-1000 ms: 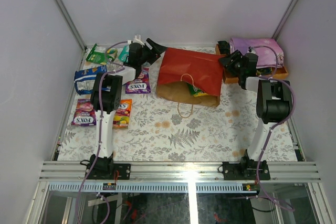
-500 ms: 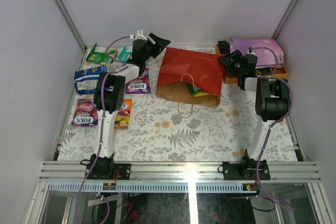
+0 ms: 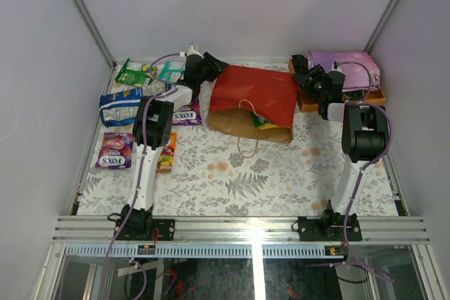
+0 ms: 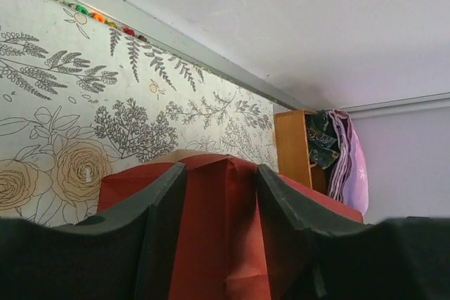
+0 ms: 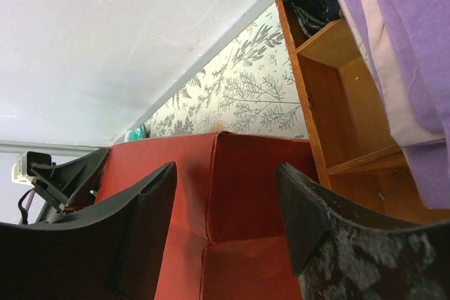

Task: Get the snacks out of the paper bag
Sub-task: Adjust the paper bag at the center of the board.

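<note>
The red paper bag [image 3: 256, 96] lies on its side mid-table, its brown mouth facing the near edge, and a yellow-green snack [image 3: 264, 122] shows inside it. Several snacks lie at the left: green [image 3: 130, 73], blue-white [image 3: 118, 105], purple [image 3: 114, 151] and orange [image 3: 166, 151]. My left gripper [image 3: 213, 68] is at the bag's far left corner. In the left wrist view its jaws straddle a creased ridge of the bag [image 4: 221, 230] with a gap still between them. My right gripper [image 3: 307, 79] stands open at the far right corner, the bag [image 5: 239, 194] between its wide jaws.
A wooden tray [image 3: 380, 96] with a folded purple cloth [image 3: 344, 68] sits at the back right, just beside the right gripper. The bag's string handle [image 3: 247, 147] trails toward the near edge. Grey walls close in the back and both sides.
The left gripper has come down and to the right onto the bag's far left corner, and its jaws have narrowed. The right gripper has hardly moved.
</note>
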